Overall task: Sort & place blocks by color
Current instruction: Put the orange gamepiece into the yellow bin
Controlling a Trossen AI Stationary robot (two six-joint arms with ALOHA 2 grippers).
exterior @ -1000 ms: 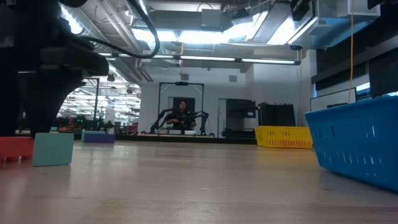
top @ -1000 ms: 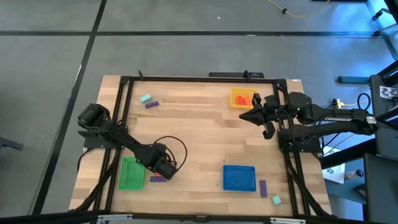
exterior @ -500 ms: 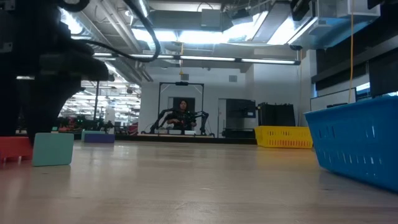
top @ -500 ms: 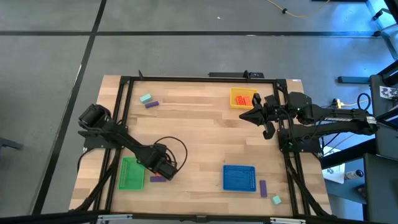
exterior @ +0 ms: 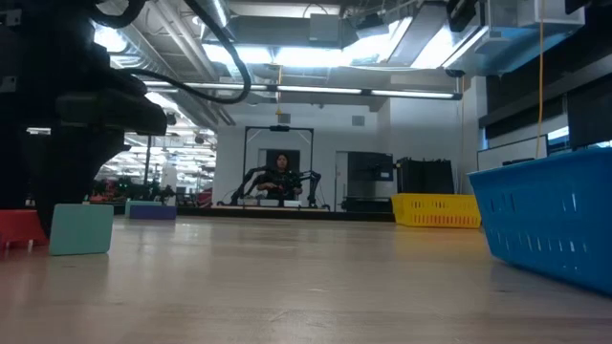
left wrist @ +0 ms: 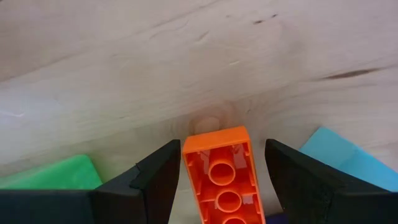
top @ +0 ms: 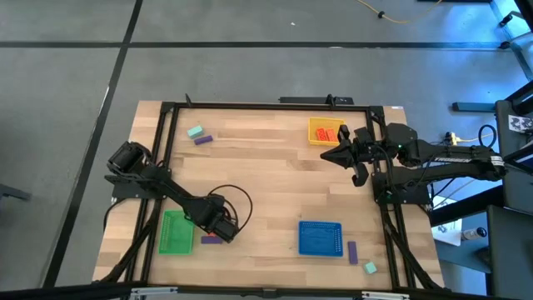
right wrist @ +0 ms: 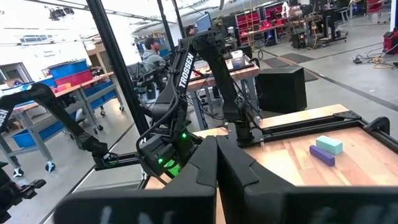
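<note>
My left gripper (top: 219, 225) is open, low over the table between the green tray (top: 175, 232) and the blue tray (top: 321, 238). In the left wrist view an orange-red bar block (left wrist: 222, 177), hollow side up, lies between its fingers, with a pale mint block (left wrist: 341, 163) beside it. The low view shows the orange-red block (exterior: 19, 229) and the mint block (exterior: 81, 229) resting on the table. A purple block (top: 211, 240) lies just near of the gripper. My right gripper (top: 340, 155) is shut and empty, beside the yellow tray (top: 316, 133), which holds orange-red blocks (top: 327, 133). My left gripper stands astride the orange-red block's long sides, fingers along it. One finger (left wrist: 163, 180) lies close against one side (left wrist: 188, 163); whether it touches I cannot tell. A gap shows between the other finger (left wrist: 292, 180) and the block.
A mint block (top: 196, 132) and a purple block (top: 203, 140) lie near the table's far left corner. Another purple block (top: 352, 252) and mint block (top: 370, 267) lie right of the blue tray. A black frame (top: 250, 106) rims the table. A person (exterior: 280, 172) sits far behind.
My left gripper has sunk a little over the blocks. The blocks and my right arm have kept still.
</note>
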